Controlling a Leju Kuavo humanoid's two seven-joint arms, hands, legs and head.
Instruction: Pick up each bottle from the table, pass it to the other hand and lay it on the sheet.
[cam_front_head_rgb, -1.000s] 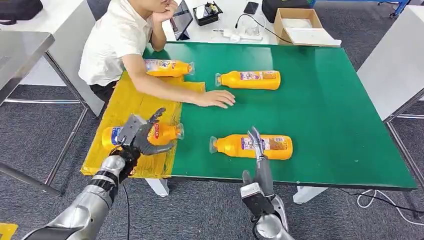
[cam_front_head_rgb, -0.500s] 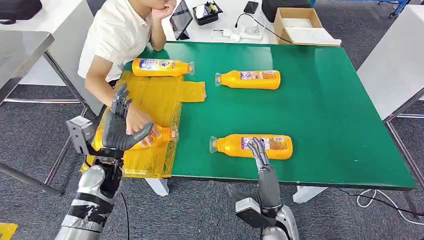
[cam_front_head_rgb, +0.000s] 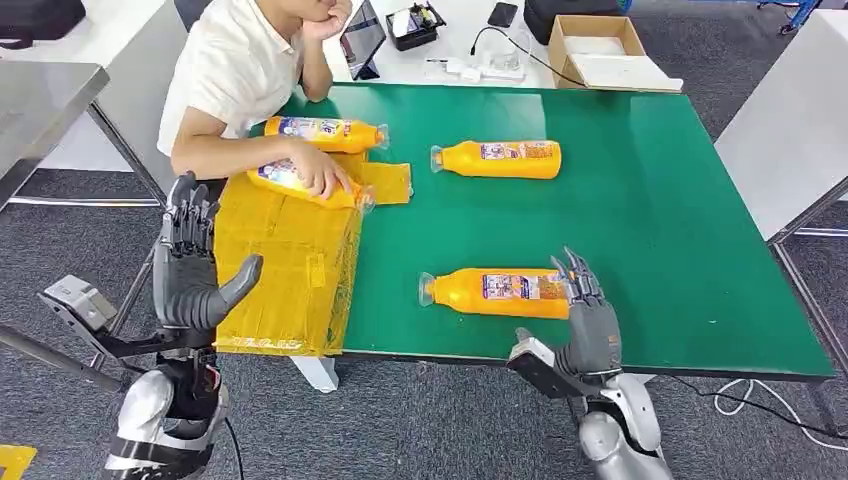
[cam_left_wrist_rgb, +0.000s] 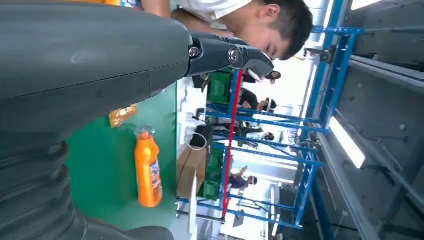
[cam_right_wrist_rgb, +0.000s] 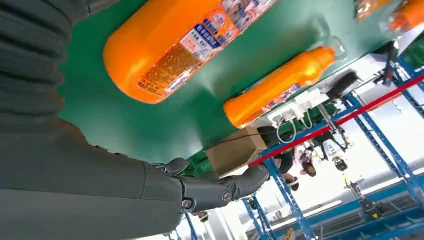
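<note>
An orange bottle (cam_front_head_rgb: 495, 292) lies on its side near the front edge of the green table (cam_front_head_rgb: 660, 200); the right wrist view shows it close up (cam_right_wrist_rgb: 175, 50). My right hand (cam_front_head_rgb: 587, 322) is open at that bottle's base end, fingers spread, holding nothing. My left hand (cam_front_head_rgb: 193, 268) is open and raised off the left side of the yellow sheet (cam_front_head_rgb: 290, 260). A second bottle (cam_front_head_rgb: 497, 158) lies at the far middle of the table. A third bottle (cam_front_head_rgb: 325, 133) lies at the sheet's far end. A person's hand (cam_front_head_rgb: 318, 176) holds a fourth bottle (cam_front_head_rgb: 290, 180) on the sheet.
The person sits at the table's far left corner, forearm over the sheet. A cardboard box (cam_front_head_rgb: 595, 48) and cables lie on the white table behind. A grey table (cam_front_head_rgb: 40, 100) stands to the left, and a white surface (cam_front_head_rgb: 790, 120) to the right.
My left hand let go of the bottle on the sheet and drew back, raised and open. The person carried that bottle to the sheet's far end. My right hand shifted right to the near bottle's base.
</note>
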